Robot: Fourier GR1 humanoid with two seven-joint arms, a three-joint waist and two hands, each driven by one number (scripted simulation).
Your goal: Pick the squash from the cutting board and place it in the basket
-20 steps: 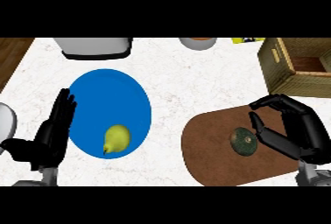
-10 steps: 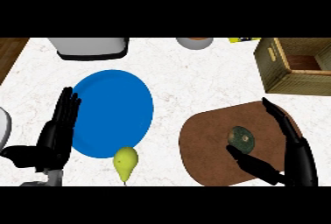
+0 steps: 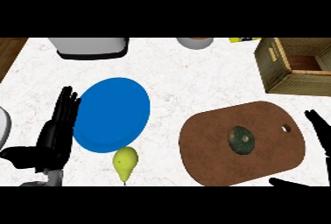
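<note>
The squash (image 3: 242,140), a small dark green round thing, lies in the middle of the brown cutting board (image 3: 207,153) at the lower right. My right hand (image 3: 321,131) shows at the right edge beside the board, open, with straight fingers and its thumb low near the board's front corner; it does not touch the squash. The basket (image 3: 279,65), a wooden crate, stands at the upper right, beyond the board. At the lower left my left hand (image 3: 58,131) rests open, fingers up, beside the blue plate.
A blue plate (image 3: 110,114) lies left of the board. A yellow-green pear (image 3: 125,161) lies on the counter just in front of the plate. A grey pot (image 3: 87,47), a cup (image 3: 194,42) and a yellow item (image 3: 244,40) line the far edge.
My right hand was curled over the squash and has opened and drawn back to the right. The pear has gone from the plate to the counter in front of it.
</note>
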